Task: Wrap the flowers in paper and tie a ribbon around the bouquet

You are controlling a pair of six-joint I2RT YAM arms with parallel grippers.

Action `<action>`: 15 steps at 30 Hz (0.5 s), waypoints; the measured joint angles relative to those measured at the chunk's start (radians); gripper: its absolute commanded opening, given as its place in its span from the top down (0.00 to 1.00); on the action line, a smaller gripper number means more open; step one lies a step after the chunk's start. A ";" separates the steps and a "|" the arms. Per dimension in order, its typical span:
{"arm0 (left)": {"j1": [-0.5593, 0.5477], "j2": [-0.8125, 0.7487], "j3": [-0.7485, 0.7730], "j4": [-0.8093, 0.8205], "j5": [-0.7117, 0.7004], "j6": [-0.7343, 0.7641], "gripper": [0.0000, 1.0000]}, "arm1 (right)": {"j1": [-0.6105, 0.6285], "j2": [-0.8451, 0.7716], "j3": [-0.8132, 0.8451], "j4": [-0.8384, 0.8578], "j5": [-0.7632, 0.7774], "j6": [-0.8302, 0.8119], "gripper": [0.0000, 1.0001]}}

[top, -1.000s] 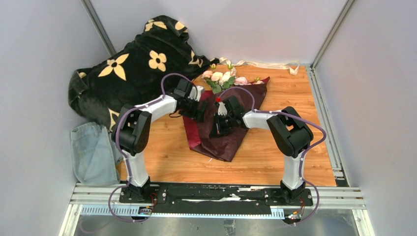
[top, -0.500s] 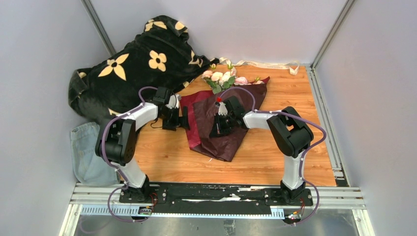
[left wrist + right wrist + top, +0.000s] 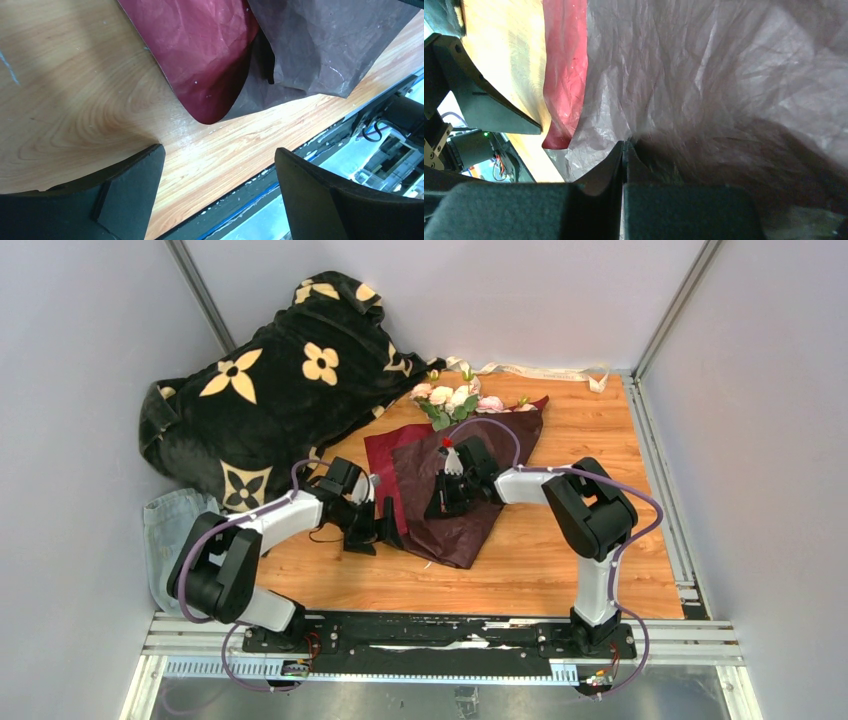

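At centre frame: paper point(image 3: 465, 530) looks floppy, tear-prone | you reach for its lower-left corner | left gripper point(image 3: 217, 152) fingers apart | right gripper point(image 3: 624, 145) fingers together

Light wooden tabletop point(image 3: 514, 539) under me, grain showing soft sheen, light even. Plain pale grey walls on three sides: back wall point(image 3: 520, 290), left wall point(image 3: 70, 390), right wall point(image 3: 770, 440). Aluminium post point(image 3: 200, 295) in far left corner, second post point(image 3: 675, 305) in far right corner. Black blanket with cream flower prints point(image 3: 270, 380) heaped far left. Blue denim cloth point(image 3: 185, 550) crumpled at my near left. Silver rails point(image 3: 690, 638) along near edge.
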 measured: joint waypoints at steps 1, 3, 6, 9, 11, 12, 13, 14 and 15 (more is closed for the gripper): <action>-0.008 -0.006 -0.007 0.014 -0.005 -0.018 0.08 | 0.002 0.000 -0.002 0.006 0.003 0.003 1.00; -0.018 -0.008 -0.019 0.046 -0.009 -0.057 0.09 | 0.006 -0.002 -0.006 0.019 0.013 0.010 1.00; -0.022 -0.012 -0.043 0.117 0.001 -0.111 0.16 | 0.018 -0.008 -0.014 0.037 0.039 0.024 1.00; -0.038 -0.014 -0.058 0.159 -0.002 -0.139 0.29 | 0.028 -0.018 -0.023 0.047 0.067 0.031 1.00; -0.051 -0.011 -0.067 0.189 -0.016 -0.149 0.41 | 0.034 -0.019 -0.023 0.052 0.079 0.035 1.00; -0.055 -0.006 -0.069 0.197 -0.022 -0.154 0.44 | 0.037 -0.019 -0.023 0.054 0.084 0.037 1.00; -0.057 0.000 -0.071 0.208 -0.027 -0.160 0.48 | 0.039 -0.019 -0.023 0.056 0.089 0.040 1.00; -0.057 0.006 -0.072 0.216 -0.029 -0.169 0.50 | 0.041 -0.020 -0.023 0.056 0.093 0.041 1.00; -0.057 0.011 -0.072 0.219 -0.035 -0.172 0.53 | 0.043 -0.021 -0.023 0.057 0.098 0.042 1.00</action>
